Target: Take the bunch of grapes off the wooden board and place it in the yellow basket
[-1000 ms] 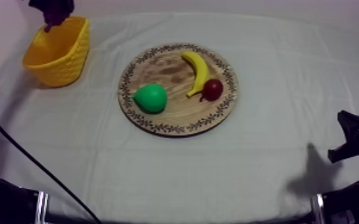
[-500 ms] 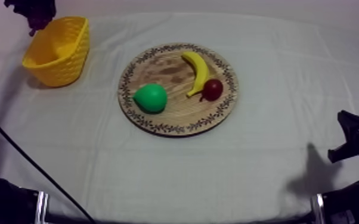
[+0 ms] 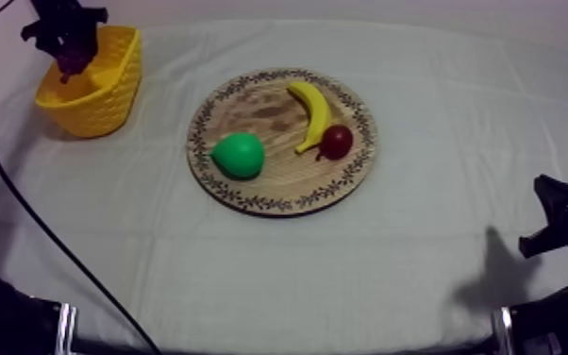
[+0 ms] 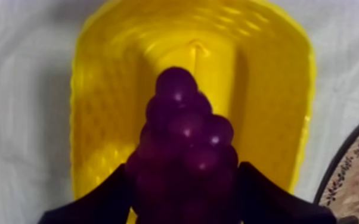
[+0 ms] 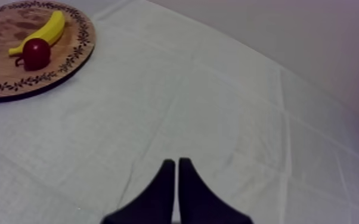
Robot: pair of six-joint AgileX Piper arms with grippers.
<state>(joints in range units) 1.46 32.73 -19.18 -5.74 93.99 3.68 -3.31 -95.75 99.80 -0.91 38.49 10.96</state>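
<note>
The purple bunch of grapes [image 4: 185, 134] hangs over the opening of the yellow basket [image 4: 101, 119], and my left gripper [image 4: 182, 182] is shut on it. From above, that left gripper [image 3: 65, 40] is over the far left part of the basket [image 3: 99, 90], with the grapes [image 3: 70, 62] dark beneath it. The round wooden board [image 3: 283, 184] lies mid-table. My right gripper [image 5: 177, 165] is shut on nothing, low over bare cloth, and sits at the right edge [image 3: 559, 222] in the top view.
On the board lie a banana [image 3: 312, 111], a green pear [image 3: 239, 155] and a small red fruit [image 3: 336, 142]. The board's rim [image 4: 352, 173] is just beside the basket. Open cloth stretches between the board [image 5: 15, 74] and the right gripper.
My left gripper, with the grapes in it, swung left past the basket's far corner, then came back and lower over the basket's opening. The right arm has not moved.
</note>
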